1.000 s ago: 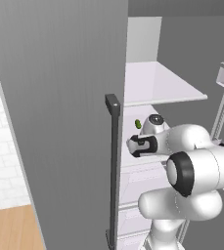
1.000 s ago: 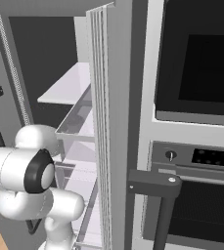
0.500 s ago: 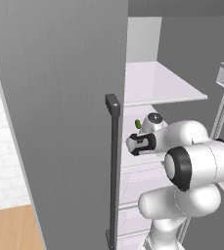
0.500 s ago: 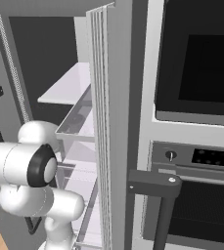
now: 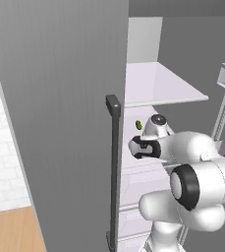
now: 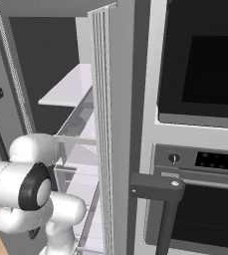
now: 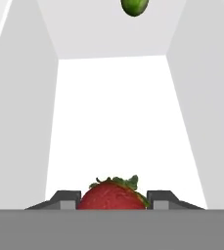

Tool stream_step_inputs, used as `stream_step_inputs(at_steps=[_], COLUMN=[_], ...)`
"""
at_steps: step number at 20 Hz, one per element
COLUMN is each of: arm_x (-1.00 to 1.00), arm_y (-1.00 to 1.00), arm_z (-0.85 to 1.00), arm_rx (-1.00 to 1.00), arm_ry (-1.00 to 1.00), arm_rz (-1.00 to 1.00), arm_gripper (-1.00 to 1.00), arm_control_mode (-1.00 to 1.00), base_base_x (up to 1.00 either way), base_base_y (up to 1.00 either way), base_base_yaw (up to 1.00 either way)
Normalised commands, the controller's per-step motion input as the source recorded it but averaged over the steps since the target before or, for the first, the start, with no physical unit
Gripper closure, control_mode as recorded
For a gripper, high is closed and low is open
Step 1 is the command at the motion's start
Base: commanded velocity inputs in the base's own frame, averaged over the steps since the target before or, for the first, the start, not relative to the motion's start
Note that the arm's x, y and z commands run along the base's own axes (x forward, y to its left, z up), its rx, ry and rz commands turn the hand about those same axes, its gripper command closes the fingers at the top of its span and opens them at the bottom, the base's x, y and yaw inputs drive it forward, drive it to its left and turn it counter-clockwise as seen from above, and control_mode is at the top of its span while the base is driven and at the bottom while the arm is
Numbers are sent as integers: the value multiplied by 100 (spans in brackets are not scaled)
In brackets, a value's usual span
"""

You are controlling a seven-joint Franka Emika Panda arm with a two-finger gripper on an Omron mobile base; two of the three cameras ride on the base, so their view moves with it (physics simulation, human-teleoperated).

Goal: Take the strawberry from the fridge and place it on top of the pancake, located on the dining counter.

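Inside the fridge, on a white shelf, the strawberry sits between the two dark fingertips of the gripper — the jaws look clamped on it from both sides. A small green fruit lies farther back on the same shelf. By my reckoning the pick is just made — lifting out, travelling to the pancake and placing it are all left to do.

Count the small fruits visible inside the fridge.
2. A red strawberry with green leaves sits between the gripper fingertips; a small green fruit lies farther back on the white shelf. Others may be hidden.
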Motion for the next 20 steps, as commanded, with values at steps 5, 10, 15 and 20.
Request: stream_step_inputs(at_steps=[5,10,15,20], arm_x=[-83,-91,-100,-87], arm_y=[-6,-5,0,0], arm_z=[78,90,85,100], arm_rx=[0,0,0,0], arm_ry=[1,2,0,0], arm_rz=[0,0,0,0], arm_gripper=[100,100,100,100], arm_control_mode=[-100,-100,-100,-100], base_base_x=[0,0,0,0], base_base_y=[0,0,0,0], base_base_yaw=[0,0,0,0])
